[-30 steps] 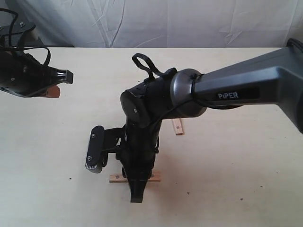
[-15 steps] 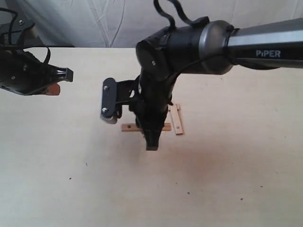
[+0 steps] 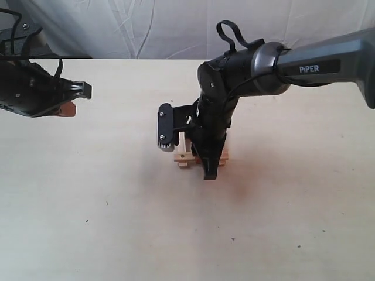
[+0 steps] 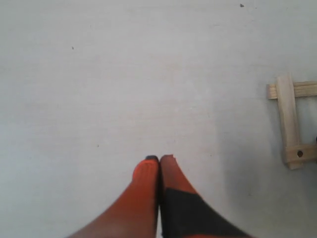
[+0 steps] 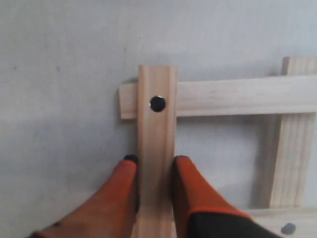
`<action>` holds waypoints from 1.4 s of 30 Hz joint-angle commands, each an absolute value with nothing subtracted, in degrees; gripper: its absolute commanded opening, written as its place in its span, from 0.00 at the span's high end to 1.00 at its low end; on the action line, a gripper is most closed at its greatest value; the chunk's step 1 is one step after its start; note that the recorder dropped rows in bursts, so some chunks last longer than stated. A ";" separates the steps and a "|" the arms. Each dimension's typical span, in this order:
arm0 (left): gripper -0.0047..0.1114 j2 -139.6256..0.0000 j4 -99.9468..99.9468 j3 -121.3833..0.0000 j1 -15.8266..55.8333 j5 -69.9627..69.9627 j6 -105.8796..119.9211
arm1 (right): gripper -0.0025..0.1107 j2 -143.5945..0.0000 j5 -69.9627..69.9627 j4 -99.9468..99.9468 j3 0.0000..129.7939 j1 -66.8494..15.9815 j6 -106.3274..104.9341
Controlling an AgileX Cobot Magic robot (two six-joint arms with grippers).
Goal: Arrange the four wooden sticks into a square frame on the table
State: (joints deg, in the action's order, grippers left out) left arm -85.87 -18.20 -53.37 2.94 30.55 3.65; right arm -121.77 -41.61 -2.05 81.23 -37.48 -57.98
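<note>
**Exterior view:** The right gripper [image 3: 208,171] has swung back from the near edge of the table [image 3: 117,193] to its middle within the last second. The strip it carried now sits low over the square frame [image 3: 185,159], where a moment ago only loose pieces lay. That move looks like the closing side going on. The arm covers most of the frame here, so only its left corner and right edge show. The left gripper [image 3: 75,99] hangs at the far left, well apart from the work, where it was a second ago.

**Left wrist view:** The left gripper [image 4: 159,159] has its two orange fingers [image 4: 146,173] pressed together on nothing, above bare table [image 4: 124,74]. One side of the frame [image 4: 288,119] shows at the picture's edge. Three strips can be counted there, and one dark dot [image 4: 299,153].

**Right wrist view:** The right gripper [image 5: 156,163] is pinching the fourth stick [image 5: 157,129] between its fingers [image 5: 185,178]. The free end of that stick overlaps a cross strip [image 5: 223,96], and a dark dot [image 5: 157,103] marks the joint. A parallel strip [image 5: 290,148] and another cross strip [image 5: 267,218] complete the count: four wooden sticks, one frame, two grippers. Whether the held stick's other end rests on that last strip is hidden under the fingers. If it does, only the release seems to be left.
</note>
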 commanded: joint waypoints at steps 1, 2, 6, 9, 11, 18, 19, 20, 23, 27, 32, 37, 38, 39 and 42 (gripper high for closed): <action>0.96 -85.55 -18.63 -53.11 2.85 29.75 3.72 | 0.98 -121.57 -40.18 -2.21 81.39 -37.22 -57.49; 0.96 -85.55 -18.63 -53.11 2.85 29.75 3.72 | 0.95 -121.57 -40.18 -2.21 81.39 -37.22 -56.02; 0.96 -85.55 -18.63 -53.11 2.85 29.75 3.72 | 0.58 -120.44 -40.45 -1.76 81.39 -37.22 -51.91; 0.96 -85.55 -18.53 -53.11 2.85 29.75 3.72 | 0.51 -117.08 -40.73 -1.76 81.39 -37.22 -44.36; 0.96 -85.55 -18.53 -53.11 2.96 29.88 3.72 | 0.53 -114.05 -41.69 -1.76 81.39 -37.22 -37.17; 0.96 -84.95 -18.53 -51.49 5.85 29.49 6.15 | 0.96 -104.77 -48.43 -5.68 77.09 -30.86 -14.42; 0.96 -84.06 -18.53 -51.03 6.62 29.49 6.43 | 0.98 -103.31 -48.51 -5.73 75.28 -29.51 -11.64; 0.96 -83.03 -18.00 -50.58 7.18 29.59 6.57 | 0.97 -102.01 -48.72 -5.53 73.25 -28.45 -10.13; 0.96 -78.54 -14.95 -49.09 8.01 29.04 6.57 | 0.98 -95.44 -48.74 -4.66 66.70 -24.77 -4.58; 0.96 -69.33 -13.43 -45.16 8.15 27.03 6.57 | 0.98 -83.84 -43.49 -3.91 57.60 -21.54 -0.47; 0.96 -54.73 -13.43 -37.91 8.15 20.66 6.57 | 0.98 -67.43 -34.29 -2.94 46.85 -21.34 0.00; 0.96 -41.41 -15.14 -32.03 8.15 17.07 6.46 | 0.98 -52.34 -23.78 -2.77 37.86 -21.34 -0.47; 0.96 -38.88 -14.62 -31.17 8.15 16.58 6.46 | 0.98 -49.60 -21.09 -2.50 35.98 -21.34 -0.47; 0.96 -36.22 -13.85 -30.45 8.15 16.13 6.46 | 0.98 -47.15 -18.46 -1.68 34.21 -21.34 -0.47; 0.96 -31.55 -12.31 -29.17 8.15 15.34 6.46 | 0.98 -41.95 -14.87 -1.16 30.80 -21.34 -0.47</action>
State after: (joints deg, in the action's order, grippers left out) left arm -35.59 -13.23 -30.38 7.56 16.86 6.50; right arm -46.27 -18.74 -2.01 33.34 -21.62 -0.42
